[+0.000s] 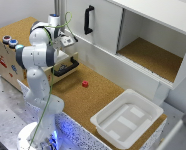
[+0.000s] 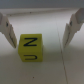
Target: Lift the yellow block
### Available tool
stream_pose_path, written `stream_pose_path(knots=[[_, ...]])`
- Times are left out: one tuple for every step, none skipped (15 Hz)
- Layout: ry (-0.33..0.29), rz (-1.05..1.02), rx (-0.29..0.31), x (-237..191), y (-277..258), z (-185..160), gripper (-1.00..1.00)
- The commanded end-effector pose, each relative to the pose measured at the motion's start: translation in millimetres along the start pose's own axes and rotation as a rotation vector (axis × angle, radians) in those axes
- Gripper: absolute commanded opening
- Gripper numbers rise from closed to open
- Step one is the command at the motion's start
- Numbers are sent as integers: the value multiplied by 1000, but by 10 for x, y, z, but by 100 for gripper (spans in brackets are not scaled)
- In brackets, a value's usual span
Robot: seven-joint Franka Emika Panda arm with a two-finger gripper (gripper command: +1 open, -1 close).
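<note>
In the wrist view the yellow block (image 2: 31, 47), a small cube with dark letters on its faces, rests on a pale surface. My gripper (image 2: 39, 41) is open around it. One white finger (image 2: 7, 30) stands on one side and the other finger (image 2: 75, 27) on the opposite side, both clear of the cube. In the exterior view the gripper (image 1: 69, 42) hangs by the white cabinet front, over the wooden box. The block itself does not show in that view.
A small red block (image 1: 85, 84) lies on the cork tabletop. A white bin (image 1: 109, 131) stands at the exterior view's lower right. The white cabinet (image 1: 105, 30) has a black handle (image 1: 88, 20) and an open compartment (image 1: 153, 57). A wooden box (image 1: 8, 65) sits at the left.
</note>
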State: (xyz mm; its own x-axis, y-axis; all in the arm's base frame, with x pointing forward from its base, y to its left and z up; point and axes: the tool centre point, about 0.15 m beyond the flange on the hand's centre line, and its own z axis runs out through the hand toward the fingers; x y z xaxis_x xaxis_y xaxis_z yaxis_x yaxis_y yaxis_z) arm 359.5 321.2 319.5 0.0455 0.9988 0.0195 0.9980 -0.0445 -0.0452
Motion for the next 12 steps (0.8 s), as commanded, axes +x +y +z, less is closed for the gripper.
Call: stream_pose_path(knots=[[58, 17, -148, -192, -216, 66, 100], [56, 23, -151, -219, -219, 53, 100], [49, 22, -150, -240, -233, 55, 100], [43, 24, -150, -265, -245, 66, 100], [40, 25, -147, -280, -263, 77, 100], [34, 24, -148, -298, -279, 96, 100], [31, 27, -145, -312, -288, 115, 100], [33, 26, -144, -313, -296, 126, 100], [33, 18, -145, -299, -305, 137, -100], [37, 20, -146, -286, -305, 144, -100], [38, 14, -147, -274, -314, 159, -100], [41, 16, -143, -259, -313, 177, -100]])
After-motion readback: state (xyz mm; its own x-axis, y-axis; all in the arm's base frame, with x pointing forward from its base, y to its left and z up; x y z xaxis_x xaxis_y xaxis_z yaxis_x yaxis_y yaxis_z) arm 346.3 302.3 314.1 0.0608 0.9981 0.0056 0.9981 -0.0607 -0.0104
